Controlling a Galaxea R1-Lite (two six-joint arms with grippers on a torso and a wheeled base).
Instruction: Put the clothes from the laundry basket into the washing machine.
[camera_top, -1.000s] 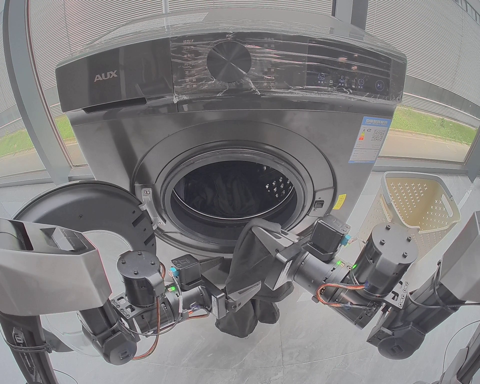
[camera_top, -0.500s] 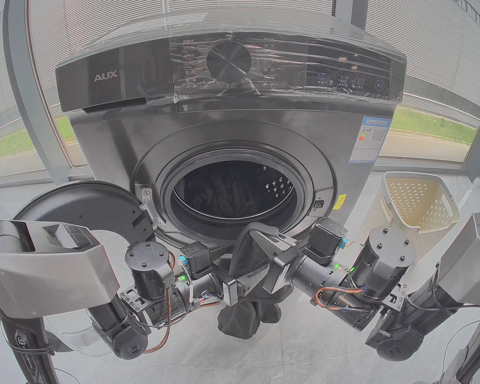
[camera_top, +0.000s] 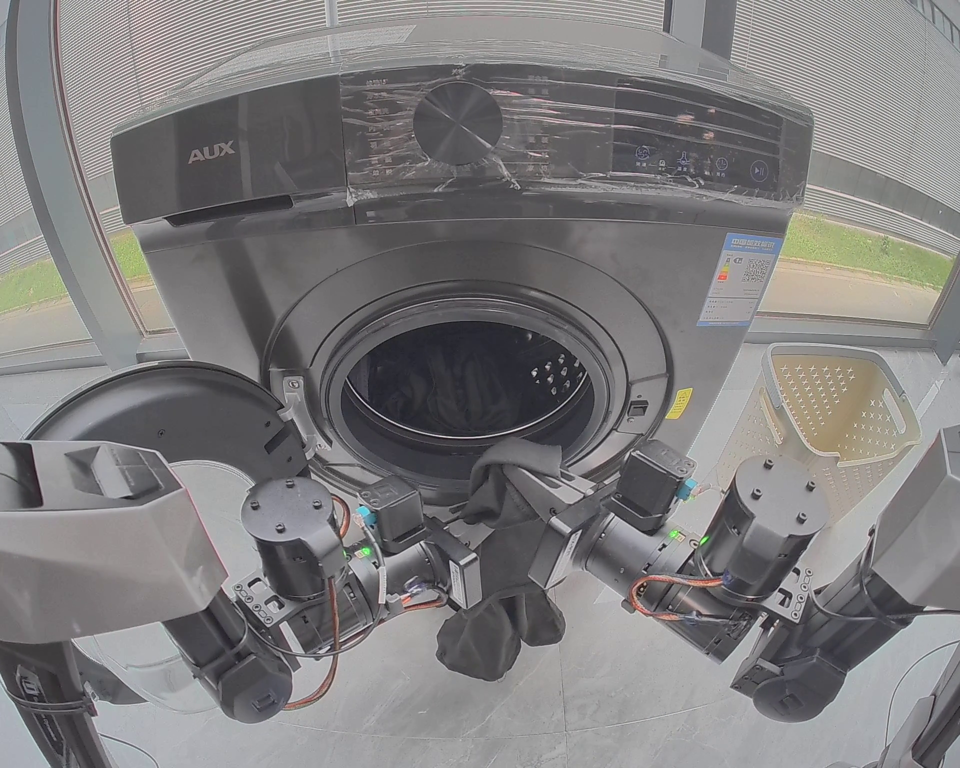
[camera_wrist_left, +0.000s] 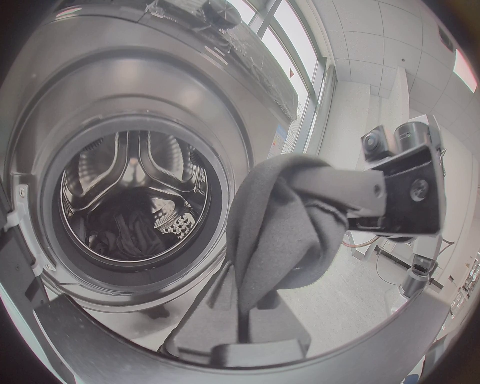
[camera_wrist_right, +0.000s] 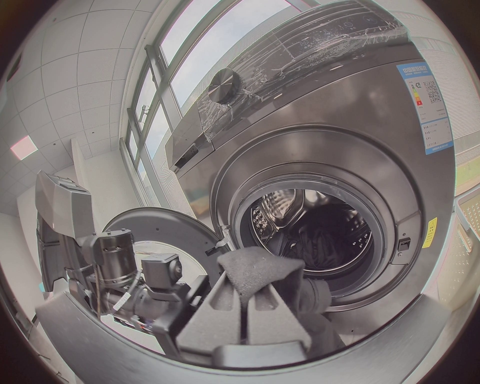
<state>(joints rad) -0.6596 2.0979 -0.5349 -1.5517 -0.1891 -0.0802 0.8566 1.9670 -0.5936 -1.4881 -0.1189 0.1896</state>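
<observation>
Just under the lower rim (camera_top: 400, 458) of the washer (camera_top: 460, 250), a dark garment (camera_top: 492, 625) hangs between the left gripper (camera_wrist_left: 240, 300) and the right gripper (camera_wrist_right: 242, 292), above the floor (camera_top: 620, 690) and outside the drum (camera_wrist_left: 135, 165). The left gripper is clenched on a fold low in the bunch. The right gripper is clamped on the upper fold, which peaks level with the rim, and the two tools sit just beside each other. More clothes (camera_wrist_left: 125, 235) lie at the drum's bottom, the door (camera_top: 160, 420) stands swung wide on the robot's left, and the basket (camera_top: 840, 400) stands by the washer's right corner. My worry is the loose tail, which droops well below both holds: pushed straight forward, it would likely drag over the rim and stay dangling outside, where the door could later trap it. A lift before the push seems needed. With the grippers so close, any crossing of paths at the narrow mouth risks a knock between them or against the rim. Should one let go while the bunch is outside, the weight may swing onto the other hold and slip to the floor. The left arm also sits near the door's hinge side, so a wide sweep there could strike the door.
</observation>
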